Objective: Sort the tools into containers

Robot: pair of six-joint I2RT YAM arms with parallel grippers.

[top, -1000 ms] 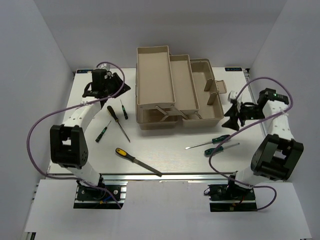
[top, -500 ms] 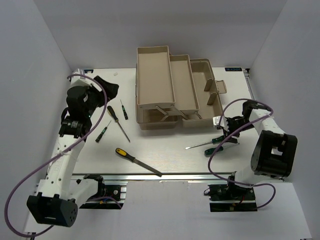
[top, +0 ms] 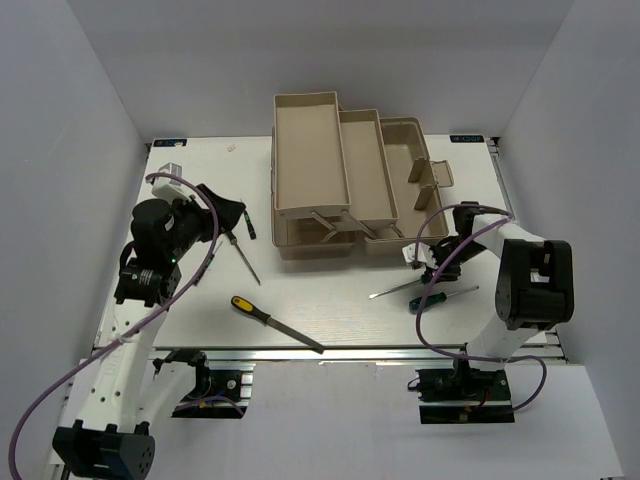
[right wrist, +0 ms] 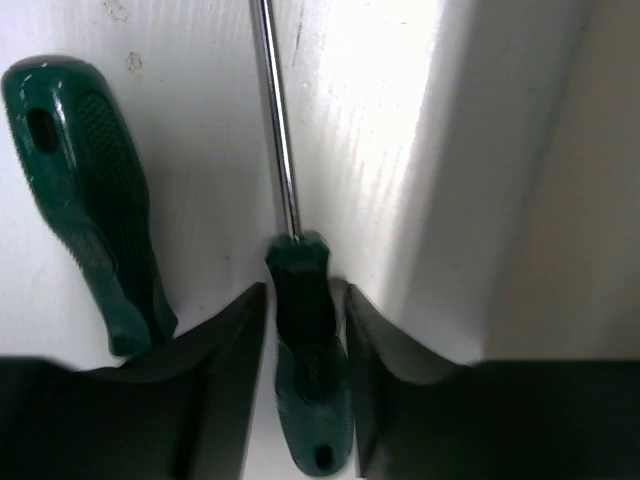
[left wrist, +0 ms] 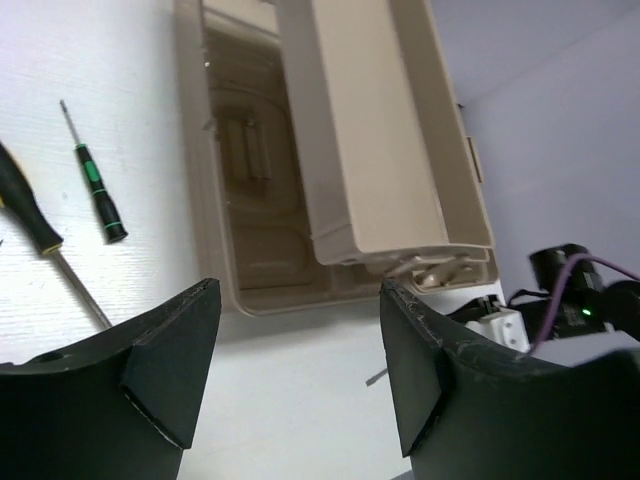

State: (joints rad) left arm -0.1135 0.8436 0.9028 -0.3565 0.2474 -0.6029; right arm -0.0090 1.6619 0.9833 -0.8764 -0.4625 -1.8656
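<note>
The beige toolbox (top: 300,100) stands open at the back, trays fanned out; it also shows in the left wrist view (left wrist: 350,150). My right gripper (top: 432,265) is low on the table, its jaws closed round the green handle of a screwdriver (right wrist: 305,340) that lies flat. A second green-handled screwdriver (right wrist: 85,190) lies beside it. My left gripper (top: 232,215) is open and empty above the table, left of the toolbox. Below it lie a small green-and-black screwdriver (left wrist: 95,190) and a dark-handled screwdriver (left wrist: 25,215). The yellow-and-black-handled file (top: 275,322) lies near the front.
Purple cables (top: 440,320) loop from both arms over the table. The right arm folds close to the toolbox's front right corner. White walls enclose the table on three sides.
My right gripper has dropped from beside the toolbox onto the screwdriver handle. My left arm has swung forward and away from the toolbox, over the left screwdrivers.
</note>
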